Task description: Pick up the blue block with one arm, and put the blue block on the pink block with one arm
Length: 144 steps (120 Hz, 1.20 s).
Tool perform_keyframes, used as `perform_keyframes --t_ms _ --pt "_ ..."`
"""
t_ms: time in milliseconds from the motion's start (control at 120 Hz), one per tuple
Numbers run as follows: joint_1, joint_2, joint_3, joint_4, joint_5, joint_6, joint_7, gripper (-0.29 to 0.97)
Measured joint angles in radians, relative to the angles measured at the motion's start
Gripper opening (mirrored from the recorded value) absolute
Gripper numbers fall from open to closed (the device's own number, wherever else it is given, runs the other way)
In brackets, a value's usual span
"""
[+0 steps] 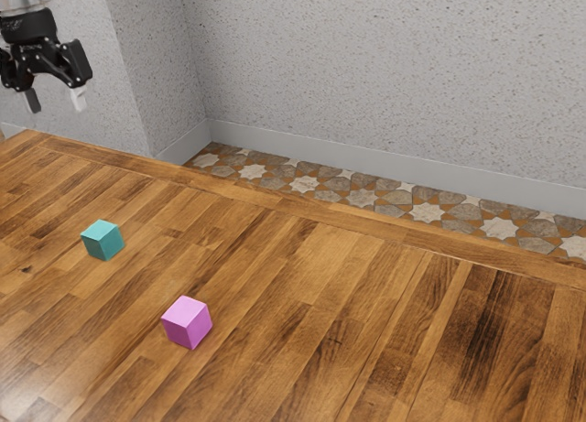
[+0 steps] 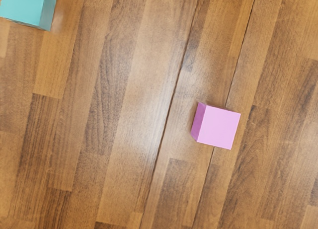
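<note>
A teal-blue block [image 1: 102, 239] rests on the wooden surface toward the exterior view's left. A pink block [image 1: 187, 321] lies nearer the front, a short way to its right, apart from it. High above them, at the exterior view's upper left, my gripper [image 1: 55, 99] hangs open with nothing between its fingers. From the wrist view I look straight down on the pink block [image 2: 215, 126] and on a corner of the blue block [image 2: 29, 7], both far below my hand.
The wooden tabletop [image 1: 348, 312] stretches wide to the exterior view's right. A patterned tile strip [image 1: 394, 195] and a grey speckled wall [image 1: 385, 74] run along the back. A wall corner [image 1: 156, 65] juts out near the arm.
</note>
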Motion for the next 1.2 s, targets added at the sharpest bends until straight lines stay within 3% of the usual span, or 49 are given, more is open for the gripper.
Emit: perform_keyframes --t_ms 167,250,333,458,525,642,775,967,1200 --pt "0.074 0.015 -0.049 -0.061 0.032 0.170 0.018 0.65" --pt "0.096 -0.052 -0.081 -0.276 0.059 0.307 0.029 0.65" --pt "-0.012 -0.125 -0.019 -0.547 0.087 0.524 0.050 0.65" --pt "0.157 -0.130 -0.017 -0.777 0.062 0.873 0.126 0.65" --pt "0.338 -0.099 -0.159 -0.812 0.029 1.004 0.184 0.65" --pt "0.713 0.023 -0.497 -0.824 -0.027 1.175 0.324 0.63" --pt "0.991 0.143 -0.732 -0.825 -0.052 1.290 0.499 0.60" --pt "1.026 0.274 -0.802 -0.820 -0.059 1.439 0.709 0.62" --pt "1.025 0.304 -0.757 -0.817 -0.110 1.551 0.881 0.64"
